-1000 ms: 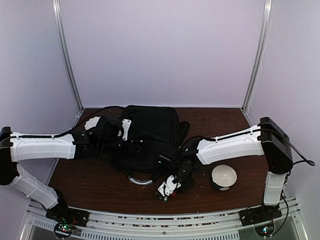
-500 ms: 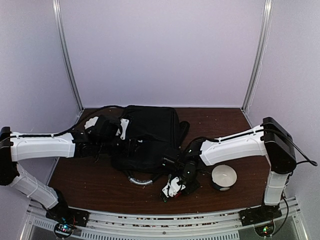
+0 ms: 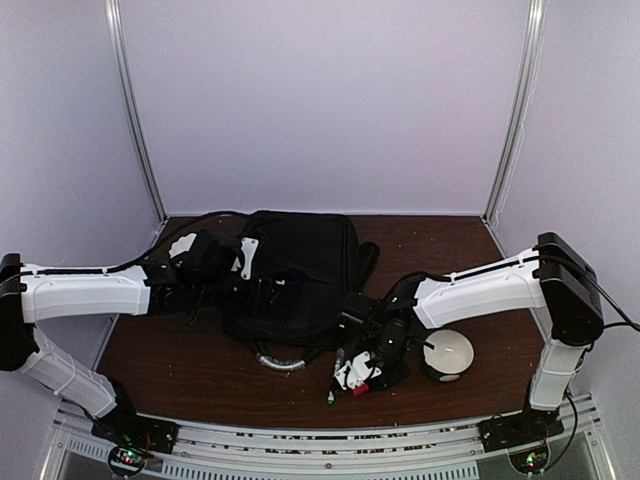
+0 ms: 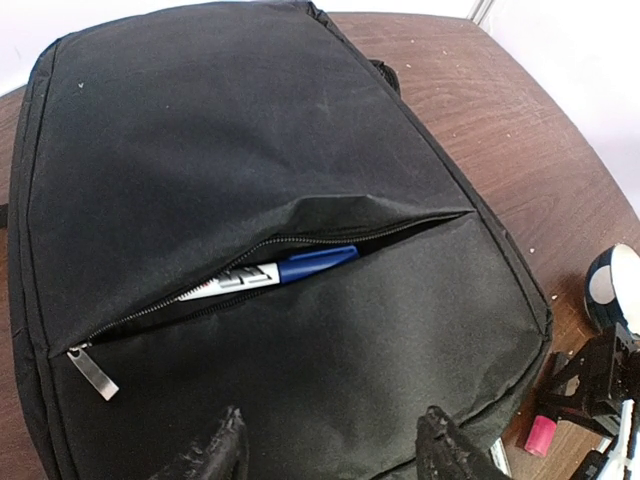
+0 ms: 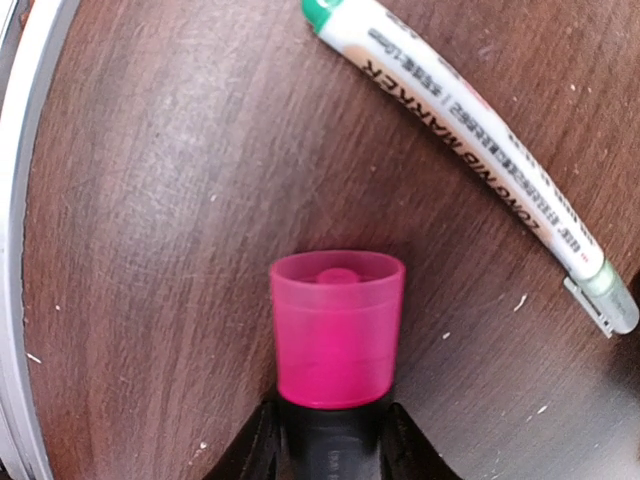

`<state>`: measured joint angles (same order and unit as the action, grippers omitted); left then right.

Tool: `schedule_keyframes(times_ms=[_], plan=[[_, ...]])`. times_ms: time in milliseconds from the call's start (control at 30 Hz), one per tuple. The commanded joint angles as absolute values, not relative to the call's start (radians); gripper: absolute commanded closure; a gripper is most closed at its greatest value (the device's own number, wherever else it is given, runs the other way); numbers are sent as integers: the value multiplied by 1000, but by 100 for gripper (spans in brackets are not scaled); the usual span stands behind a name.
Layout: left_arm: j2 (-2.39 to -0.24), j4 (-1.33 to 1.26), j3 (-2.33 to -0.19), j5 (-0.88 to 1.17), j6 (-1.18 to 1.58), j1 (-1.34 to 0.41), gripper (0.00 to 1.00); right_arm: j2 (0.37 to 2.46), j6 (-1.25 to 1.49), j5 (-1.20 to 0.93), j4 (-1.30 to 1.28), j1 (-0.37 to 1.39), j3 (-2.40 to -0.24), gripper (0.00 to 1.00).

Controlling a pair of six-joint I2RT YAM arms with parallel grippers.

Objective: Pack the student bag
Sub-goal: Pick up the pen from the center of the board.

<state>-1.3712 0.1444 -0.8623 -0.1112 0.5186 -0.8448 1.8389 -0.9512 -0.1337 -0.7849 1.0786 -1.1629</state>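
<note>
The student bag (image 3: 300, 268), a large black backpack, lies flat at the table's centre-left. Its front pocket (image 4: 270, 255) is unzipped, with a blue-capped marker (image 4: 300, 266) showing in the slit. My left gripper (image 4: 330, 452) hovers open over the bag's (image 4: 250, 150) near end, nothing between its fingers (image 4: 215, 455). To the right of the bag, my right gripper (image 5: 330, 445) is shut on the black body of a pink-capped marker (image 5: 337, 325) low over the wood. A green-capped white marker (image 5: 470, 150) lies on the table just beyond it.
A round white object on a black base (image 3: 447, 353) sits right of my right gripper (image 3: 368, 372). The bag's curved grey-trimmed handle (image 3: 280, 360) sticks out toward the front. A metal rail (image 3: 300, 432) runs along the near table edge.
My right arm has shifted slightly right, carrying the pink-capped marker, and its jaws have narrowed a little. The left arm has hardly moved.
</note>
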Motion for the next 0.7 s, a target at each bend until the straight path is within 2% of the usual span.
schedule_keyframes(times_ms=[0, 233, 500, 667], plan=[[-1361, 157, -899, -108, 493, -836, 40, 1847, -927, -103, -777, 1064, -1120, 69], [-1330, 288, -959, -162, 379, -814, 38, 1809, -909, -123, -814, 1064, -1142, 84], [-1372, 449, -1032, -195, 110, -767, 39, 1707, -876, -202, -879, 1059, -1172, 90], [-1444, 488, -1085, -202, 7, -767, 41, 1654, -829, -298, -944, 1019, -1319, 91]])
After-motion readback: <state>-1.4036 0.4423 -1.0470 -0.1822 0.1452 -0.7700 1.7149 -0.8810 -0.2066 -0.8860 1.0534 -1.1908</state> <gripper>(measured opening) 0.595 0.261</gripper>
